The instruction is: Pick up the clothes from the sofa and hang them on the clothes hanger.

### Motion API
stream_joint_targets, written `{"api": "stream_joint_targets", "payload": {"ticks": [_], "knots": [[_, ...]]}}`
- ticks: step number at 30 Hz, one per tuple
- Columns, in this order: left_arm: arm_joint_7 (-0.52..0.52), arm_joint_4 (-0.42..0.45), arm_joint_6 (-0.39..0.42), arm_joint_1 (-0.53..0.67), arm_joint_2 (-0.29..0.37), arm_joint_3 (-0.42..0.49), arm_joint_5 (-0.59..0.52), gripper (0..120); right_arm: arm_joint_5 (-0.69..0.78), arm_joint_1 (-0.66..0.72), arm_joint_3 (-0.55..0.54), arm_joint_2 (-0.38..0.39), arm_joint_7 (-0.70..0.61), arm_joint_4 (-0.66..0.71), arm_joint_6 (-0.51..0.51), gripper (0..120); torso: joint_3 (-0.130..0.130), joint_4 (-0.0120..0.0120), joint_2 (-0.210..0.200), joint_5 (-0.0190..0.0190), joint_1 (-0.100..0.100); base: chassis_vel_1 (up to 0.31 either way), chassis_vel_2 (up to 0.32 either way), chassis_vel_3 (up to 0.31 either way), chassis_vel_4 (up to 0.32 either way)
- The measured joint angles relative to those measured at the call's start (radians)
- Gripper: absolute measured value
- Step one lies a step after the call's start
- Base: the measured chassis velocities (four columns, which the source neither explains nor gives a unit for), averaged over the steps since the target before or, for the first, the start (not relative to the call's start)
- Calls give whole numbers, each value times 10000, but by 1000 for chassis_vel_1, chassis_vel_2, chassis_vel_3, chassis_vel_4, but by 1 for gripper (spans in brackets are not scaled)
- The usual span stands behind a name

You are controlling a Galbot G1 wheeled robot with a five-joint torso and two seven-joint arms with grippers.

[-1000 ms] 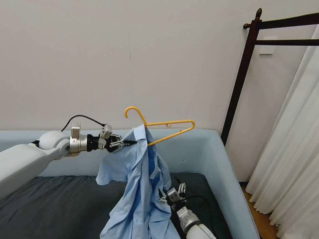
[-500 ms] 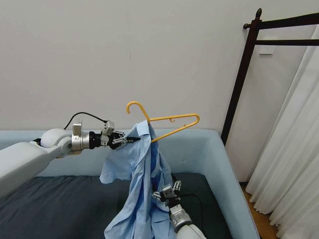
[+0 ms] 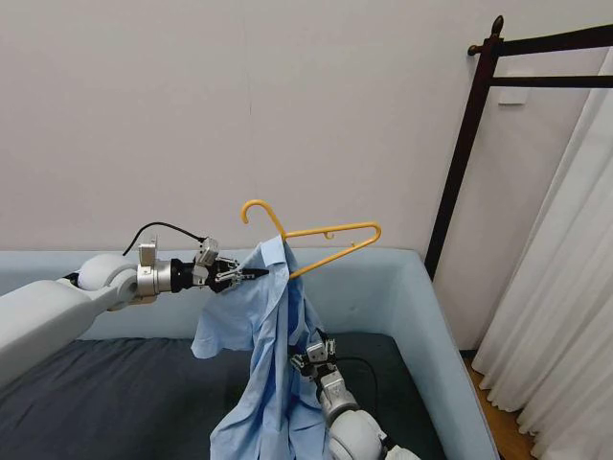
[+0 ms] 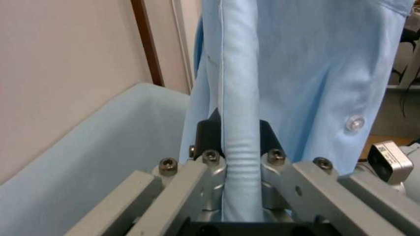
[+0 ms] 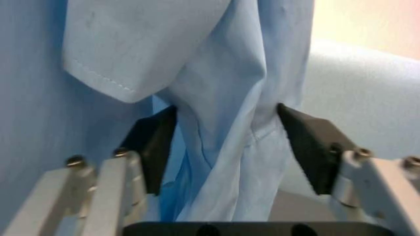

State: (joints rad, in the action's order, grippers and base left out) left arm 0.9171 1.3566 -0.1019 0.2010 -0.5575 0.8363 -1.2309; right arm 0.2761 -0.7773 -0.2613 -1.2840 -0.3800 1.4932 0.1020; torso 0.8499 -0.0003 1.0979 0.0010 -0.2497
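Head view: the left gripper (image 3: 251,276), clamped tight on a rolled fold of the light-blue shirt (image 3: 273,364), holds it above the sofa (image 3: 402,287). The yellow hanger (image 3: 330,233) apparently has only one arm inside the shirt's shoulder, its outer arm bare, so a tug from the right gripper (image 3: 311,353), whose spread jaws straddle the hanging front, could slide the shirt off. Against a second ago, shirt and hanger ride slightly higher and the right gripper has climbed closer in.

head cam looks down from farther back; both wrist cams sit tight against the blue shirt (image 3: 273,383), shared by all
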Motion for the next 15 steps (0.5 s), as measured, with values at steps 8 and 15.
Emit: {"api": "stream_joint_targets", "payload": {"ticks": [8,15], "knots": [[68,-3,-63,-223,120,-124,122,1,193,37,-183,16,30,70,-302,26,0,0,0,0,0,0,0,0,0],[163,52,-140,-513,331,-339,218,1,434,-60,-192,197,84,339,-279,3,-1,2,0,0,0,0,0,0,0]]}}
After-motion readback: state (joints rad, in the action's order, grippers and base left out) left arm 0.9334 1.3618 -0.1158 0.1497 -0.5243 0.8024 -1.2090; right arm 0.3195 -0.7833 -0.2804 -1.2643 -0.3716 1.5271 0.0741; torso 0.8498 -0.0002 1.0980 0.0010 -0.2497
